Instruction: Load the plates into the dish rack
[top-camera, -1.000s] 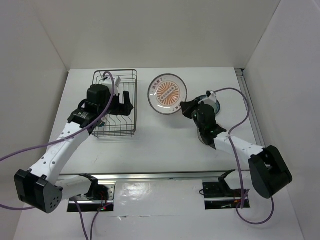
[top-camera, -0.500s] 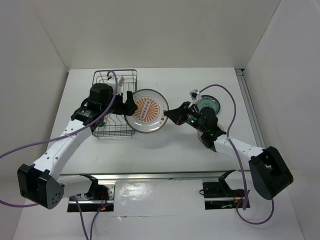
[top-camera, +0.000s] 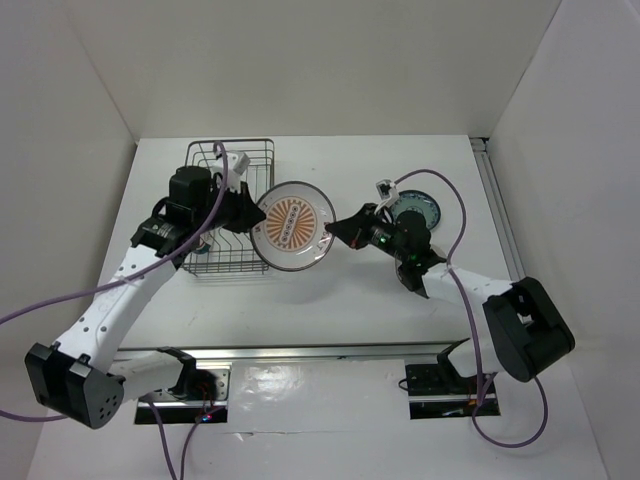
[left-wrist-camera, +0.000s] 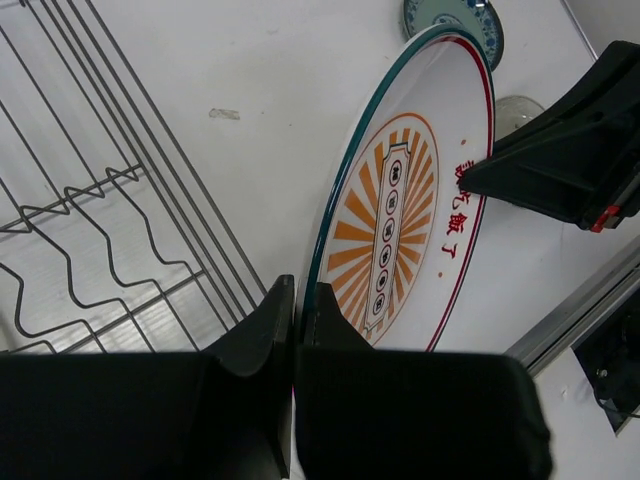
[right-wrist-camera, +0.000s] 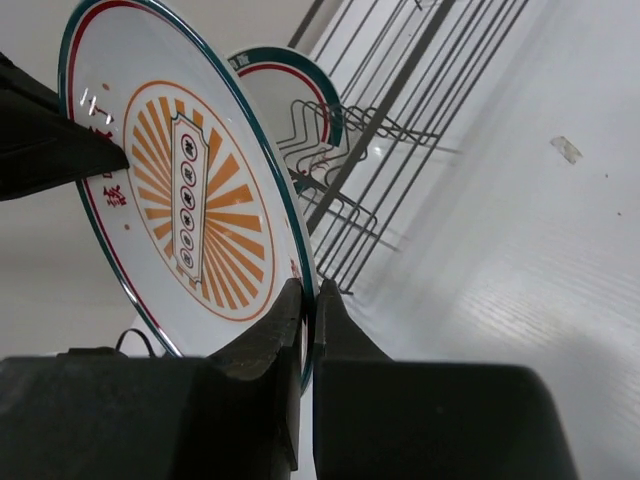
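Presently the sunburst plate (top-camera: 292, 226) is pinched at opposite rims by the left fingers (left-wrist-camera: 265, 330) and right fingers (right-wrist-camera: 278, 330), tilted above the worktop (top-camera: 330, 290) just beside the dish rack (top-camera: 225, 250). One teal-rimmed plate (right-wrist-camera: 295, 95) is already racked; farther off, the teal-blue plate (top-camera: 418, 210) is left to be loaded

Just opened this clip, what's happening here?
Both arms hold the orange sunburst plate on edge beside the dish rack. The left gripper pinches one rim and the right gripper the opposite rim, which looks like a handover. In the rack stands a second plate. A teal-blue plate lies on the table.
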